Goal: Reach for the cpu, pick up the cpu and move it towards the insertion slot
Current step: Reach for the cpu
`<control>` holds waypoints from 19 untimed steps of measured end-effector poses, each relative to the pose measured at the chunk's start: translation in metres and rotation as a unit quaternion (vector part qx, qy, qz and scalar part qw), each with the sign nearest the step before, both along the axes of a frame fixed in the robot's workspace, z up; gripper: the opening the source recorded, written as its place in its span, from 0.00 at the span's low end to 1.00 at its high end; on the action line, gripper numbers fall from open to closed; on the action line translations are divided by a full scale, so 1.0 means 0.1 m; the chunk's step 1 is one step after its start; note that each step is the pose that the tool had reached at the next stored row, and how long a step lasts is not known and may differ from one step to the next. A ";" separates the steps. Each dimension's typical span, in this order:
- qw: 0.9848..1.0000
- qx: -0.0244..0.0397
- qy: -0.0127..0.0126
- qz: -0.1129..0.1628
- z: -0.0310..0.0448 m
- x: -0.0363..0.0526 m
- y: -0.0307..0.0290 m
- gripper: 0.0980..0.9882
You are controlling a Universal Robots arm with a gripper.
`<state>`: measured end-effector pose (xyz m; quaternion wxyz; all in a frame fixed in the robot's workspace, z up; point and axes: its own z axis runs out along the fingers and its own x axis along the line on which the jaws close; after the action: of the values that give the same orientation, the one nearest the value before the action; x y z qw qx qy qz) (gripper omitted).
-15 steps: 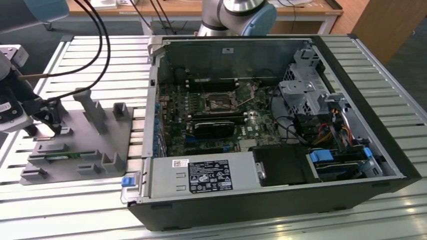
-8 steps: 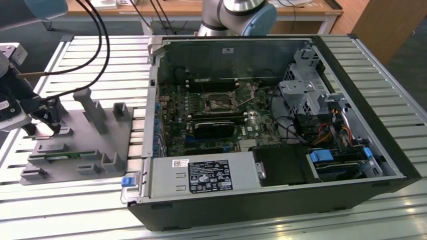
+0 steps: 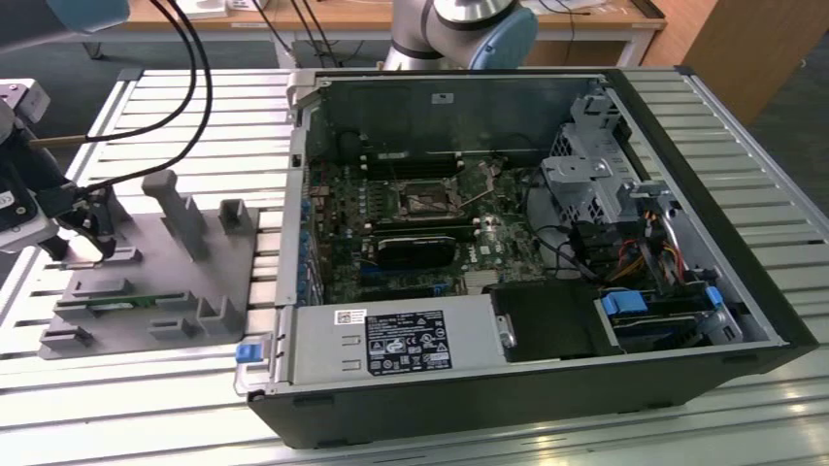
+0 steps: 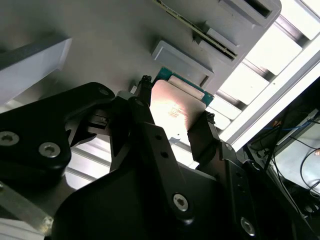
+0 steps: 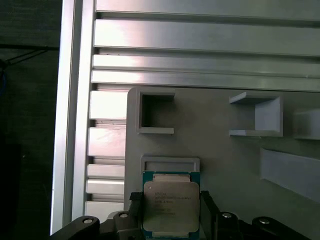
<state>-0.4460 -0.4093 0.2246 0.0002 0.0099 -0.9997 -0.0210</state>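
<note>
The cpu point(image 5: 170, 206), a flat square chip with a silvery top and a green edge, lies at its small holder on the grey fixture plate point(image 5: 225, 165). My gripper point(image 5: 170, 196) straddles it, with a black finger against each of two opposite edges; the second wrist view shows the same grip on the cpu point(image 4: 175, 107) by the gripper point(image 4: 176, 100). In the exterior view the gripper point(image 3: 78, 233) is low over the plate's far corner on the exterior view's left. The insertion slot point(image 3: 425, 202), a shiny square frame with a dark centre, sits on the motherboard inside the open computer case point(image 3: 674, 126).
The grey plate point(image 3: 155, 291) carries upright posts point(image 3: 179, 218) and several raised pockets around the gripper. A green circuit strip point(image 3: 123, 306) lies in one pocket. The case walls, a black block point(image 3: 412, 250), cables and a drive cage point(image 3: 583, 184) surround the socket. Slatted aluminium table point(image 3: 725, 107) underneath.
</note>
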 end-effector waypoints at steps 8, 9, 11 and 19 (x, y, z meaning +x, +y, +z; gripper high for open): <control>1.000 0.000 0.000 0.000 0.041 0.000 0.000 0.50; 1.000 0.000 0.000 0.000 0.047 0.000 0.000 0.50; 1.000 0.000 0.000 0.000 0.057 0.000 0.001 0.50; 1.000 0.000 0.000 0.000 0.096 0.000 0.001 0.50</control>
<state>-0.4460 -0.4091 0.2341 0.0002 0.0099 -0.9997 -0.0210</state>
